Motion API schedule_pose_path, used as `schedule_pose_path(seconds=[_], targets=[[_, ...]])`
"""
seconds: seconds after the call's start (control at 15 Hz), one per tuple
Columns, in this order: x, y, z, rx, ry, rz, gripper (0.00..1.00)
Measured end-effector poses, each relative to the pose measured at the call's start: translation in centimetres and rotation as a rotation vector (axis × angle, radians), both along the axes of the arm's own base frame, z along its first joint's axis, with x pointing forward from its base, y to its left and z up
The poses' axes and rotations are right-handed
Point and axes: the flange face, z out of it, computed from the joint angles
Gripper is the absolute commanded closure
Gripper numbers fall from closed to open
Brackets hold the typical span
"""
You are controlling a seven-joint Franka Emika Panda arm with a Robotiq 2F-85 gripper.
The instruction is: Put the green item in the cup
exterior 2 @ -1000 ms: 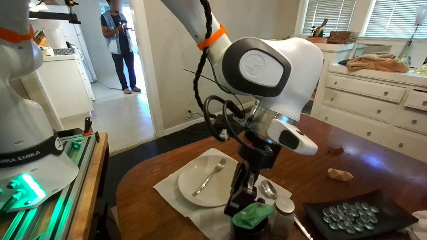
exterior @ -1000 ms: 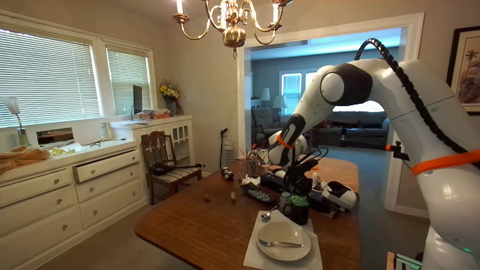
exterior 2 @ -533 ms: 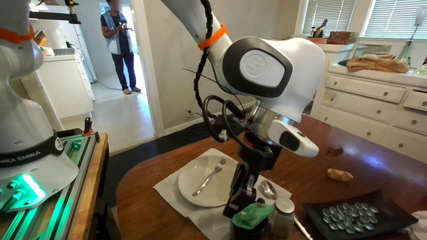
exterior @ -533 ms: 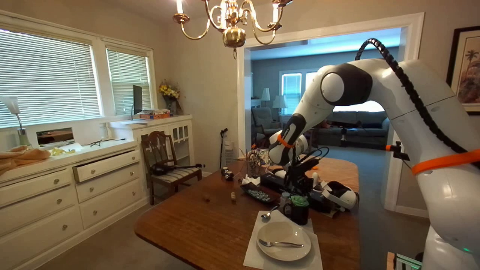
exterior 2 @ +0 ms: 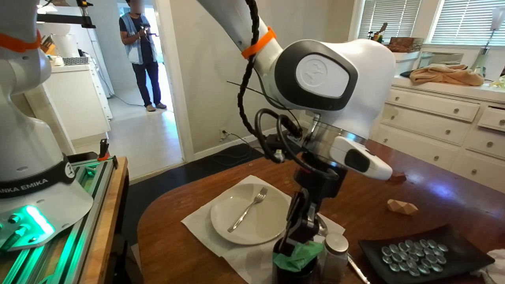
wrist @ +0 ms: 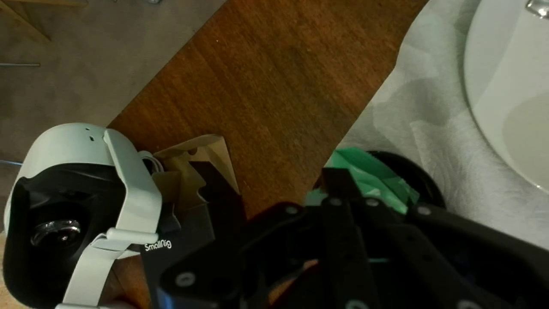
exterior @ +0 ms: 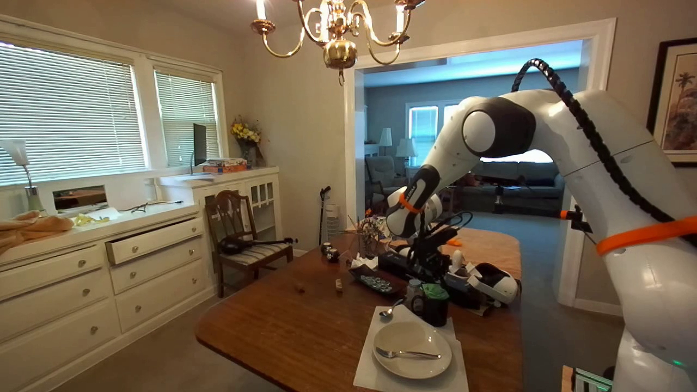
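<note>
You've got a white plate with a fork on it, sitting on a white placemat; spoon beside the plate. Metal-lidded jar stands upright near the spoon. Near that you have a black tray with glass beads spread on it, plus two wooden blocks, apart from each other, on the table. Wrist view gives you a headset beside a black box marked SmallRig. Room side, in an exterior view: white dresser, one drawer pulled partway out, wooden chair near it, chandelier hanging above.
</note>
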Motion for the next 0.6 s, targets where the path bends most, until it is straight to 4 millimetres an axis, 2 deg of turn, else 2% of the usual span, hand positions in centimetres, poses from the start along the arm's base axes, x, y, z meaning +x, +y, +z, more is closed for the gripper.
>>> schedule_pose_path(seconds=[0.33, 0.6], targets=[[1.0, -0.6, -0.7, -0.028, -0.004, -0.024, 1.0], [0.8, -0.5, -2.5, -0.025, 0.017, -0.025, 1.0]])
